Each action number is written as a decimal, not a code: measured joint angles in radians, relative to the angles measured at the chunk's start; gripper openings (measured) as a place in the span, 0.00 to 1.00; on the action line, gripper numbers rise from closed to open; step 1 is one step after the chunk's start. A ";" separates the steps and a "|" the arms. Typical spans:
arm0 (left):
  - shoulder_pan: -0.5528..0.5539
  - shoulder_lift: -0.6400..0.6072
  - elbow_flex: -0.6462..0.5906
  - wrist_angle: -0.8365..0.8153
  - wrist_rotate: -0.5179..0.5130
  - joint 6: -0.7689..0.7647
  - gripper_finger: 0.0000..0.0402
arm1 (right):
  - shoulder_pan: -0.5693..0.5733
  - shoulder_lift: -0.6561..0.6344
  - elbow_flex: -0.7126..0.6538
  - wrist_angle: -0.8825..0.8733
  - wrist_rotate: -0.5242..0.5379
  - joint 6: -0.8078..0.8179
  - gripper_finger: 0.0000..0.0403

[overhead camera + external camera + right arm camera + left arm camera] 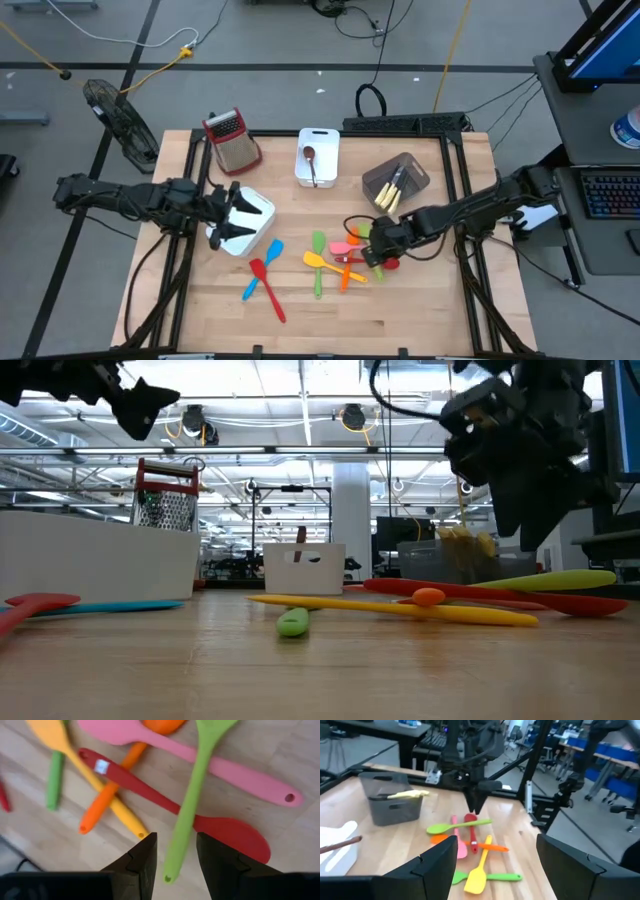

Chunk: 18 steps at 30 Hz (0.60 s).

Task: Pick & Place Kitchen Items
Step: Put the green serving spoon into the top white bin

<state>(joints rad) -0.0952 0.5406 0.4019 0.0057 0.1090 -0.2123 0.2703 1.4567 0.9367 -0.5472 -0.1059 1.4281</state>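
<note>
Several toy utensils lie in a loose pile on the table's right middle: a light-green spoon (192,805), a red spoon (130,782), a pink one (200,760), an orange one (107,802) and a yellow spatula (75,760). My right gripper (175,837) is open and hangs fingers-down just above the pile (345,260). Its fingertips stand on either side of the green spoon's handle end (170,870), clear of it. My left gripper (232,212) is open and empty above a white bin (258,212) at the table's left. A blue spatula (262,268) and a red spatula (270,292) lie near it.
A metal grater with a red handle (232,138) stands at the far left. A white bin (318,155) holding a brown spoon is at the far middle. A grey bin (395,180) with yellow utensils is at the far right. Bare wood lies along the near edge.
</note>
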 joint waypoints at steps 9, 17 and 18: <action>0.000 0.002 0.000 -0.038 -0.086 -0.006 0.68 | -0.009 0.048 -0.001 0.033 0.001 0.002 0.32; 0.000 0.002 0.000 -0.039 -0.085 -0.006 0.68 | -0.014 0.082 0.000 0.035 0.026 0.006 0.32; 0.000 0.002 0.000 -0.039 -0.085 -0.006 0.68 | -0.015 0.086 0.000 0.042 0.028 0.003 0.32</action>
<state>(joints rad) -0.0952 0.5430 0.4019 -0.0338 0.0242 -0.2180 0.2554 1.5432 0.9367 -0.5055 -0.0781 1.4315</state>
